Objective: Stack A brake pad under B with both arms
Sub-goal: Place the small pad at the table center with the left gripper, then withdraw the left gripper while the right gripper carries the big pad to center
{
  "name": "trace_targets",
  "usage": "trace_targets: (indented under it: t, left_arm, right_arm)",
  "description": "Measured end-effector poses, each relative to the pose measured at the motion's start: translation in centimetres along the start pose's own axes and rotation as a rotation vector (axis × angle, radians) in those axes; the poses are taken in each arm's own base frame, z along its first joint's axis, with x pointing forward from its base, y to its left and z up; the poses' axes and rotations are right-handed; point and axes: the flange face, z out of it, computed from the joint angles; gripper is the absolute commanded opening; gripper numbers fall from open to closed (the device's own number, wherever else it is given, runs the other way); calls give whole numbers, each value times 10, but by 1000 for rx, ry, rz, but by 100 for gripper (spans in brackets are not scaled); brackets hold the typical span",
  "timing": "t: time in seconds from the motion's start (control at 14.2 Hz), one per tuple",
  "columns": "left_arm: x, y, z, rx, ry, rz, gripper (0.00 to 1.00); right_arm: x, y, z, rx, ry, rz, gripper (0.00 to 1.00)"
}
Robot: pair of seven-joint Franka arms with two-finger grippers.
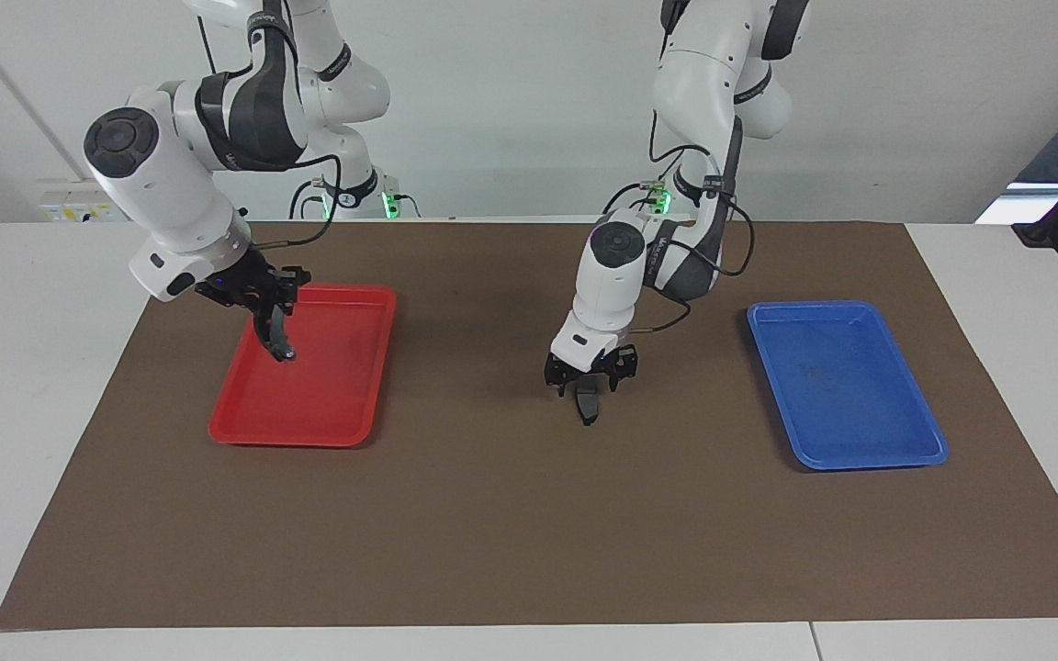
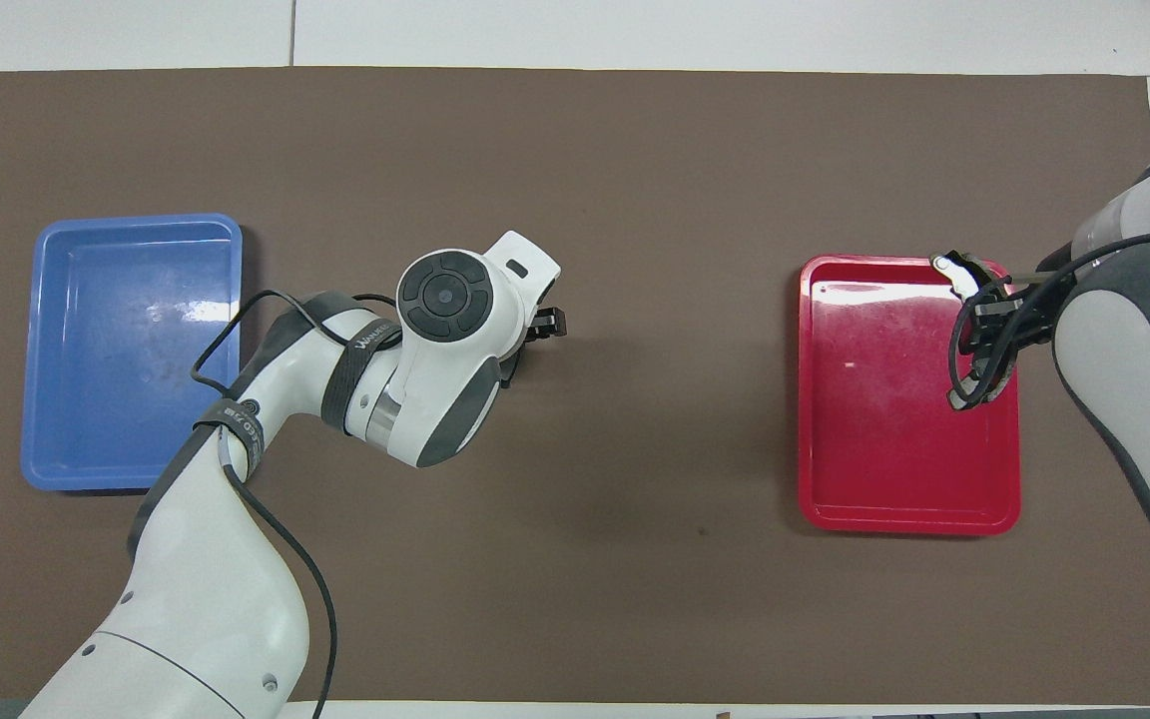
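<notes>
Brown mat (image 1: 529, 514) spread over most of the white table (image 1: 24, 386). Red tray (image 1: 327, 404) lying flat on the mat toward the right arm's end. Blue tray (image 1: 860, 413) flat toward the left arm's end. Maybe faint scuffs inside both trays.

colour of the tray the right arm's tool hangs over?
Red tray, clearest in the overhead view. The right tool is empty above it.
</notes>
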Motion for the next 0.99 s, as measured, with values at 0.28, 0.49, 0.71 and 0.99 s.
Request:
trace_targets:
  t: [0.28, 0.49, 0.71, 0.99]
  left_arm:
    - [27, -47, -41, 11, -1, -6, 99]
    - [60, -150, -100, 28, -48, 17, 99]
    - [76, -242, -143, 22, -55, 25, 99]
    - [73, -326, -181, 15, -75, 48, 99]
  right_arm:
    - [5, -69, 0, 24, 52, 5, 3]
    - [11, -172, 19, 64, 112, 18, 0]
    - [22, -278, 60, 75, 157, 58, 0]
    - [47, -390, 131, 73, 167, 113, 2]
